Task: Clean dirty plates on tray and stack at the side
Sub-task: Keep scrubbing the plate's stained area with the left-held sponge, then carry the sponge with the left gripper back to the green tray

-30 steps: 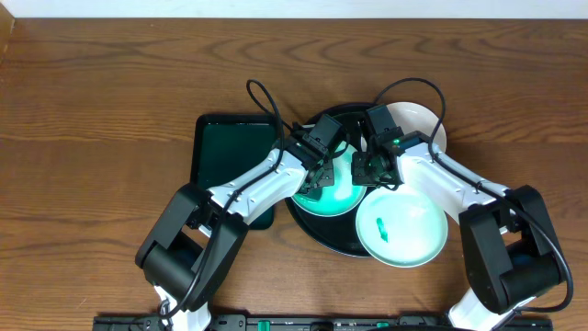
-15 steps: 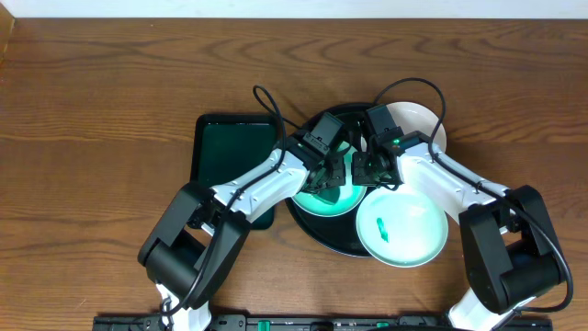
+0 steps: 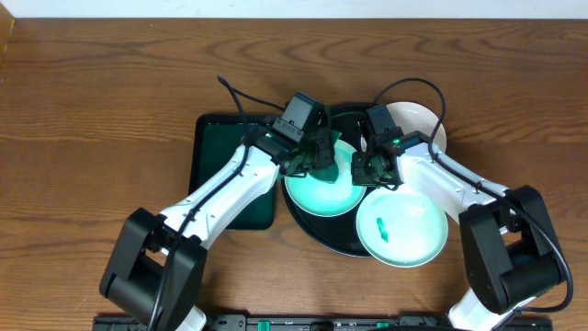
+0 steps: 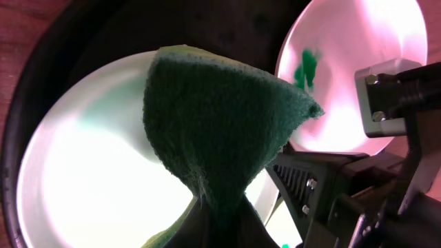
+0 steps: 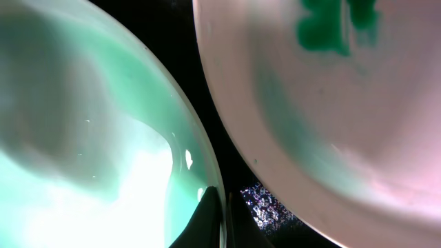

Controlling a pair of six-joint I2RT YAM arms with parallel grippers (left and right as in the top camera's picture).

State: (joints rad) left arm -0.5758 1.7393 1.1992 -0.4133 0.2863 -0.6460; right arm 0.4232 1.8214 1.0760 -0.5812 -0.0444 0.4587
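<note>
Left jaws: clamped tight on a folded sponge (image 4: pixel 220 131), a coarse dark-green scouring pad with a paler edge. Its long axis runs straight out from the jaws and ends in a blunt corner.

Right jaws: closed down thin on the rim of the mint plate (image 3: pixel 322 195). The right wrist view shows that rim pinched between the two tips.

Mint plate sits in the tray (image 3: pixel 333 237), directly under the sponge and apart from it; I see a gap in the left wrist view. It is round, so it has no long axis. The right jaws hold the edge facing them. It is glossy and glares hard, and I see no smear on it.

The smeared plate (image 3: pixel 401 230) lies just past the right jaws on their outer side, close to the mint plate. A sliver of black tray shows between the two rims. Its green smear (image 3: pixel 381 230) faces up.

The third plate (image 3: pixel 424 121), whiter, is behind the right jaws and partly hidden by the arm.

My read is that the mint one is wiped or nearly so. The right arm is the nearer one to lift it off to the counter (image 3: pixel 110 92). The pinch is shallow and the glaze slick, so the plate could tip.
</note>
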